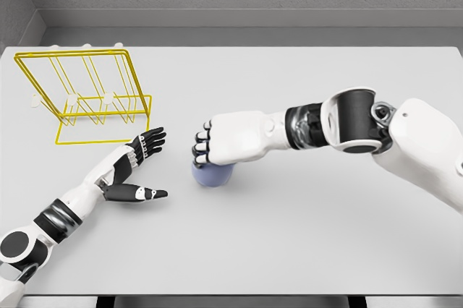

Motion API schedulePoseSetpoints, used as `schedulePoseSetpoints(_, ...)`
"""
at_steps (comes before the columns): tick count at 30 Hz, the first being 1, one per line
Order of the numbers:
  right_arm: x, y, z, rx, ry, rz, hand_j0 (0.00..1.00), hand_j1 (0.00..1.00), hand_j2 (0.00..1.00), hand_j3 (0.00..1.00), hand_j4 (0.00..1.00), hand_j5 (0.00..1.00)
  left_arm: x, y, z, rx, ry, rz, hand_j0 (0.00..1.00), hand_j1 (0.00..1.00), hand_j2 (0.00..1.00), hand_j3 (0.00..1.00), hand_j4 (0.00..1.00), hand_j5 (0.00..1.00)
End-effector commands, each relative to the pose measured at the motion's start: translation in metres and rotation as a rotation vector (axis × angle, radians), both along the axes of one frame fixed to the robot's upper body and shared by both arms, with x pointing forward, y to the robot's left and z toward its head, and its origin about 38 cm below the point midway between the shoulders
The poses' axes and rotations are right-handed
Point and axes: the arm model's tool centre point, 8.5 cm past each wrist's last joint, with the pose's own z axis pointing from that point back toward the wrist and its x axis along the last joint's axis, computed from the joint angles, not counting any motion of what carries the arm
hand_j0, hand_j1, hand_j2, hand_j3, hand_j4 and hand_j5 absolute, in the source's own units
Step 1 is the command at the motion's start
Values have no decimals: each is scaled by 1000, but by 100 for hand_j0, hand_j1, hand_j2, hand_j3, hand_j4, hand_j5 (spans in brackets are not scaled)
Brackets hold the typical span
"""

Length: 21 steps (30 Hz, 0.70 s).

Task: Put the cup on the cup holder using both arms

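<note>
A pale blue cup stands on the white table, left of the middle. My right hand reaches in from the right and sits on top of it, fingers curled down over its upper part, hiding most of the cup. My left hand lies a little to the cup's left, open, with the fingers stretched out toward the rack and the thumb pointing at the cup. It touches nothing. The yellow wire cup holder stands at the back left, with white-tipped pegs.
The white table fills the view, with its near edge at the bottom. A grey wall runs behind it. My right forearm crosses the table's right half above the surface.
</note>
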Motion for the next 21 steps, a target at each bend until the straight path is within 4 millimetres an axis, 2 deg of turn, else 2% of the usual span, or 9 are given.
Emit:
schedulePoseSetpoints(1, 1, -2, 0, 0, 2, -7, 57, 57, 57, 57, 57, 57, 0, 0, 0, -2, 1, 0, 100, 100, 100, 100, 100, 100)
schedulePoseSetpoints(2, 1, -2, 0, -1, 1, -7, 71, 71, 71, 71, 71, 71, 0, 1, 0, -1, 0, 2, 100, 100, 100, 100, 100, 100)
schedulePoseSetpoints(3, 0, -1, -2, -2, 4, -5, 100, 100, 100, 100, 100, 100, 0, 1, 0, -1, 0, 2, 100, 100, 100, 100, 100, 100)
schedulePoseSetpoints(9, 2, -3, 2, 7, -2, -13, 100, 100, 100, 100, 100, 100, 0, 0, 0, -2, 1, 0, 100, 100, 100, 100, 100, 100)
schedulePoseSetpoints(10, 8, -8, 17, 45, -23, -34, 100, 100, 100, 100, 100, 100, 0, 0, 0, -2, 1, 0, 100, 100, 100, 100, 100, 100)
schedulePoseSetpoints(15, 14, -15, 37, 99, -51, -62, 100, 100, 100, 100, 100, 100, 0, 0, 0, -2, 1, 1, 100, 100, 100, 100, 100, 100)
schedulePoseSetpoints(17, 19, -32, 87, 263, -66, -87, 100, 100, 100, 100, 100, 100, 0, 0, 0, -1, 1, 0, 100, 100, 100, 100, 100, 100)
schedulePoseSetpoints(18, 20, -40, 101, 321, -53, -93, 100, 100, 100, 100, 100, 100, 0, 0, 1, -2, -1, 0, 100, 100, 100, 100, 100, 100)
schedulePoseSetpoints(21, 28, -111, 123, 494, -44, -247, 100, 100, 100, 100, 100, 100, 0, 0, 0, -2, 2, 0, 100, 100, 100, 100, 100, 100)
